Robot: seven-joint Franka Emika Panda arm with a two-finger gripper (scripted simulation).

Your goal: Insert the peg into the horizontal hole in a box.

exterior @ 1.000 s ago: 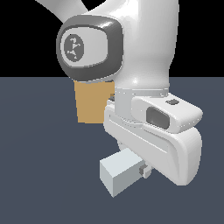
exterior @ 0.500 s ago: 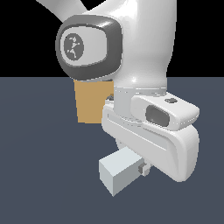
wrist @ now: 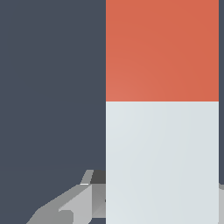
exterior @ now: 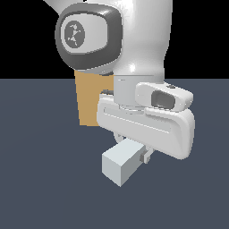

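Observation:
The peg (exterior: 121, 164) shows its pale grey square end toward the exterior camera and hangs just above the dark floor. My gripper (exterior: 135, 151) is shut on the peg, under the white hand. In the wrist view the peg (wrist: 162, 131) fills much of the picture, pale along its near length and red-orange at the far end. One grey finger (wrist: 72, 205) presses against its side. The tan box (exterior: 91, 100) stands behind the arm on the exterior view's left, partly covered by it. The hole is hidden.
The dark blue-grey floor (exterior: 40, 179) spreads all around. My white arm and its round joint cover (exterior: 87, 38) block most of the box from the exterior camera.
The hand has risen a little, carrying the peg up from the floor with it. The box has not moved.

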